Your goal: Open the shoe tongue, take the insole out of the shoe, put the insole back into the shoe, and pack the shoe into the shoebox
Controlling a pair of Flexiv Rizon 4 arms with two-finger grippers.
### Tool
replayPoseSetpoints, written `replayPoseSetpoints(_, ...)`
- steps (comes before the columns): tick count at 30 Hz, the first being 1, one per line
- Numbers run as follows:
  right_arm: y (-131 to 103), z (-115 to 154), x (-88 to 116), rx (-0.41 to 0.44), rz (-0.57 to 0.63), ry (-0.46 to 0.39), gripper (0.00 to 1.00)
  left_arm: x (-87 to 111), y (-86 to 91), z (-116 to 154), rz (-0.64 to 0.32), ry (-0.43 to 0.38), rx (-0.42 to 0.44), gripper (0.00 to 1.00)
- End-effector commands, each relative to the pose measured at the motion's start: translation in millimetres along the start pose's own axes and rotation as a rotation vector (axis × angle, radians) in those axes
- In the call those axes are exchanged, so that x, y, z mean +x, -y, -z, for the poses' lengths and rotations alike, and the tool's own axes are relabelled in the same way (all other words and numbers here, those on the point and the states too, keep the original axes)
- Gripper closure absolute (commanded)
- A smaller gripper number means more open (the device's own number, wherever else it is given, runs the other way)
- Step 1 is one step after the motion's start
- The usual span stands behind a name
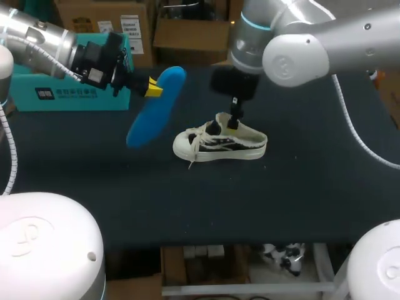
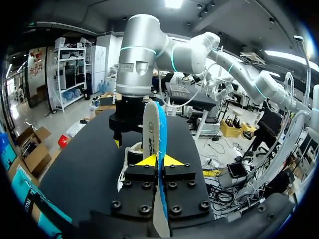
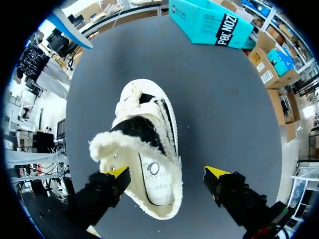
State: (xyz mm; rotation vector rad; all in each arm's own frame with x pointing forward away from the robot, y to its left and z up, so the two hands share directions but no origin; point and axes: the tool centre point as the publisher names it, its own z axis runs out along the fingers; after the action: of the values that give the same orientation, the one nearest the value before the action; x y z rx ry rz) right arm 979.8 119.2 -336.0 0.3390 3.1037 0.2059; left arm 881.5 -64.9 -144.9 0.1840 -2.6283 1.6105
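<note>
Left fingers (image 1: 153, 88) are clamped on the floppy blue foam insole (image 1: 156, 106), held in the air beside the cream-and-black low-top sneaker (image 1: 219, 145) on the dark worktop (image 1: 312, 187). Right fingers (image 1: 234, 117) are spread open over its ankle opening. My worry is the insole buckling against the tongue on the way in, since nothing's pinning the sneaker.

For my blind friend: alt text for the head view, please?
The left arm's jaws grip a blue insole in the air beside a white shoe on the dark table; the right arm's jaws sit at its opening. A teal shoebox stands behind.
</note>
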Motion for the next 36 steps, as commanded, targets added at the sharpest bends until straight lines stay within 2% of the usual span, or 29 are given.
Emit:
replayPoseSetpoints(1,-7,-6,1,0.163,-0.002,0.015,0.00,3.4,-7.2,5,0.007,0.017,0.008,1.00)
replayPoseSetpoints(3,-9,-9,0,0.170,0.001,0.017,0.00,4.0,-10.2,7,0.009,0.020,0.008,1.00)
replayPoseSetpoints(4,-9,-11,0,0.177,0.003,0.018,0.07,4.2,-11.8,8,0.013,0.024,0.008,1.00)
replayPoseSetpoints(5,-10,-12,0,0.180,0.004,0.020,0.36,4.4,-13.3,9,0.016,0.028,0.009,1.00)
replayPoseSetpoints(7,-11,-14,0,0.191,0.007,0.030,1.00,3.4,-16.9,11,0.024,0.031,0.008,1.00)
replayPoseSetpoints(15,-11,-15,1,0.244,-0.010,0.057,1.00,-0.2,-22.5,15,0.041,0.040,0.007,1.00)
replayPoseSetpoints(25,-10,-12,7,0.224,-0.061,0.073,1.00,-6.7,-18.1,14,0.031,0.008,0.024,1.00)
replayPoseSetpoints(30,-8,-5,12,0.195,-0.132,0.070,1.00,-14.3,-8.1,13,0.024,-0.042,0.050,1.00)
replayPoseSetpoints(36,-5,6,21,0.157,-0.251,0.064,1.00,-22.2,15.4,15,-0.012,-0.126,0.084,1.00)
